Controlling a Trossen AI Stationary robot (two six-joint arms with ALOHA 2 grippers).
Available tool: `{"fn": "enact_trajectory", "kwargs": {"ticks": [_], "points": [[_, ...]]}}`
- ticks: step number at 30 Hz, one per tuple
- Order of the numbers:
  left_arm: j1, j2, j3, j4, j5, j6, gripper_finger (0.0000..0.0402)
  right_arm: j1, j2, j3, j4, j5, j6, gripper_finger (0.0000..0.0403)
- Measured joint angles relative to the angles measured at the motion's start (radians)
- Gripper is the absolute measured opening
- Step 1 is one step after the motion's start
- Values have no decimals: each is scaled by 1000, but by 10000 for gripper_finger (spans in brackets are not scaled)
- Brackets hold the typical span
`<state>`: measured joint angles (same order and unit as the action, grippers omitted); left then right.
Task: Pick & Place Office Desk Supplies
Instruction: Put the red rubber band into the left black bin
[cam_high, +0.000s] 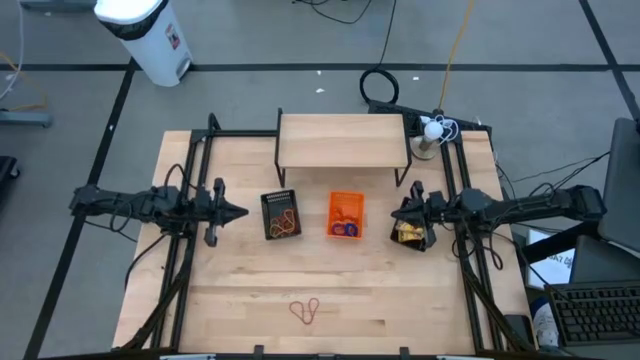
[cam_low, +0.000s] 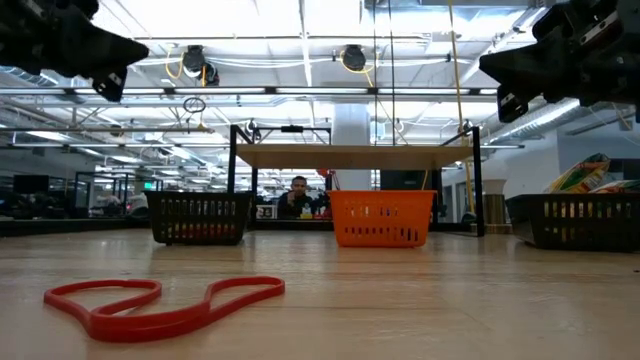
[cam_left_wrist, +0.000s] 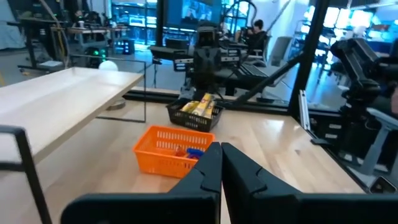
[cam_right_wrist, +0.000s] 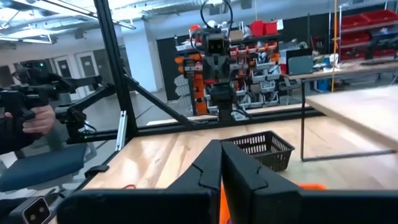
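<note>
Bright overhead ceiling lights (cam_low: 300, 15) glare; the near rubber band (cam_low: 165, 303) looks soft.

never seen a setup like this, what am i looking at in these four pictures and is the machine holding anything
It is a two-armed robot at a wooden table. One picture looks straight down, one looks level along the tabletop, and two come from cameras on the wrists. The left gripper and right gripper hover at either side, fingers shut, holding nothing. Between them stand a black basket with rubber bands, an orange basket with small rings, and another black basket with yellow packets under the right gripper. A red rubber band lies loose near the front edge.
</note>
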<state>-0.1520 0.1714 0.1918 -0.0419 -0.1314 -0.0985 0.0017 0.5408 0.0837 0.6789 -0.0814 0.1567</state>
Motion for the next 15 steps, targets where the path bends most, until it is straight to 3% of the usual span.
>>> {"fn": "enact_trajectory", "kwargs": {"ticks": [15], "points": [[0, -17, -28, -77, -19, -13, 2, 0, -17, 0, 2, 1, -12, 1]]}}
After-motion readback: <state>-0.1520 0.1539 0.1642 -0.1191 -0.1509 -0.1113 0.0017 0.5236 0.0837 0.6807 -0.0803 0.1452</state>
